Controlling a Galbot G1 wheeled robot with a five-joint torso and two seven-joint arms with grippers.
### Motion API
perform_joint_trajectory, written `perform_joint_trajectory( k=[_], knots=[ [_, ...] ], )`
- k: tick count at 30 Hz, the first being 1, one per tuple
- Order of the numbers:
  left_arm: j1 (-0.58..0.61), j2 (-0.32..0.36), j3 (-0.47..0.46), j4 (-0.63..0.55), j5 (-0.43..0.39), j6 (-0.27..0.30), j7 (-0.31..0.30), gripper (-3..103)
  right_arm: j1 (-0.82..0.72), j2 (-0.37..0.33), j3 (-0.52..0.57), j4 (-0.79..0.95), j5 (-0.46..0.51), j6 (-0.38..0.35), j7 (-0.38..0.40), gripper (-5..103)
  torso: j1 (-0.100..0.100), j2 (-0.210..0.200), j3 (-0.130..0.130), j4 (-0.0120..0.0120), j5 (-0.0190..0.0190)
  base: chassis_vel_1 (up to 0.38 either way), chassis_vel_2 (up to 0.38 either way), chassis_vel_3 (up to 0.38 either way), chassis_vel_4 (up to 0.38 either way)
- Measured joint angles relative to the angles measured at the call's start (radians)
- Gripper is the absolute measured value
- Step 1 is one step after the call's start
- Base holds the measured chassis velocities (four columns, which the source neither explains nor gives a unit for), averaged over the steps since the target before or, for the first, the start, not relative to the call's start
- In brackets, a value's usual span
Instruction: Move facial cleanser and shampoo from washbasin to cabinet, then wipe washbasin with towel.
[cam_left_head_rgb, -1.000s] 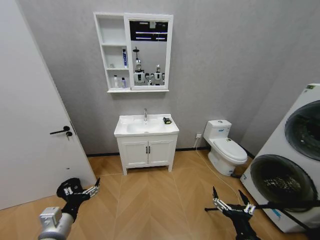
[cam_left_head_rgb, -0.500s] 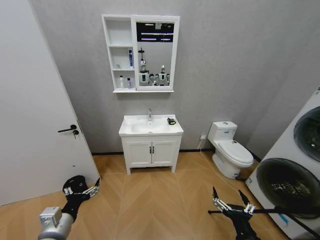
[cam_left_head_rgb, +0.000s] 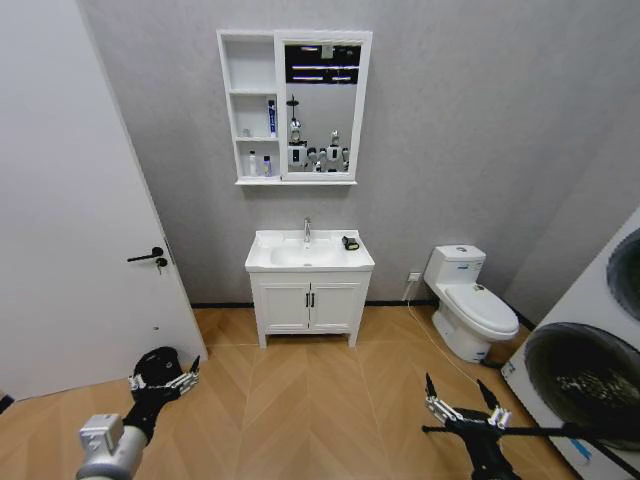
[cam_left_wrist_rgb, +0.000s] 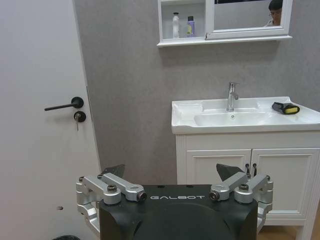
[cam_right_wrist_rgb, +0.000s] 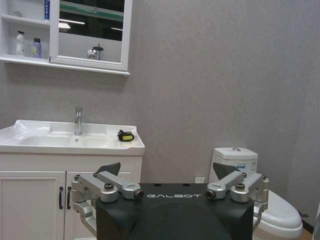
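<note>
Left gripper (cam_left_head_rgb: 163, 383): you've got it at about basin height over the wood floor (cam_left_head_rgb: 300, 400), well back from the vanity (cam_left_head_rgb: 309, 305), fingers spread wide with nothing between them.
Right gripper (cam_left_head_rgb: 463, 404): same story on your other side, at about basin height over the floor, fingers parted and empty.
Washbasin (cam_left_head_rgb: 270, 262): straight ahead against the grey wall, chrome tap (cam_left_head_rgb: 307, 229) at the back of the bowl.
Towel (cam_left_head_rgb: 350, 243): lying on the basin's rim to the right of the tap; your head view gives you a dark speck with a yellow edge, while the left wrist view shows the fold and the yellow-green band clearly.
Cabinet (cam_left_head_rgb: 250, 181): on the wall above the basin, open shelves left of the mirror (cam_left_head_rgb: 322, 110).
Bottles: a white bottle (cam_left_wrist_rgb: 176, 26) and a purple one (cam_left_wrist_rgb: 191, 27) stand side by side on the lowest shelf; a blue tube (cam_left_head_rgb: 271, 117) stands upright on the middle shelf.
Head view extra: the white door (cam_left_head_rgb: 70, 230) on your left, the toilet (cam_left_head_rgb: 472, 312) and a washing machine (cam_left_head_rgb: 590, 370) on your right.
Right wrist view extra: the toilet cistern sits just behind the right gripper's finger.
</note>
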Motion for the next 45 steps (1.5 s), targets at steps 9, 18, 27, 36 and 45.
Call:
perform_joint_trajectory(
  k=[9,18,27,36,45],
  knots=[
    [0.000,0.000,0.000,0.000,0.000,0.000,0.000,100,0.000,0.000,0.000,0.000,0.000,0.000,0.000,100,0.000,0.000,0.000,0.0000,0.0000,0.000,0.000,0.000,0.000],
    [0.000,0.000,0.000,0.000,0.000,0.000,0.000,100,0.000,0.000,0.000,0.000,0.000,0.000,0.000,100,0.000,0.000,0.000,0.0000,0.0000,0.000,0.000,0.000,0.000],
    [0.000,0.000,0.000,0.000,0.000,0.000,0.000,100,0.000,0.000,0.000,0.000,0.000,0.000,0.000,100,0.000,0.000,0.000,0.0000,0.0000,0.000,0.000,0.000,0.000],
    [0.000,0.000,0.000,0.000,0.000,0.000,0.000,100,0.000,0.000,0.000,0.000,0.000,0.000,0.000,100,0.000,0.000,0.000,0.0000,0.0000,0.000,0.000,0.000,0.000],
    [0.000,0.000,0.000,0.000,0.000,0.000,0.000,100,0.000,0.000,0.000,0.000,0.000,0.000,0.000,100,0.000,0.000,0.000,0.0000,0.0000,0.000,0.000,0.000,0.000]
  ],
)
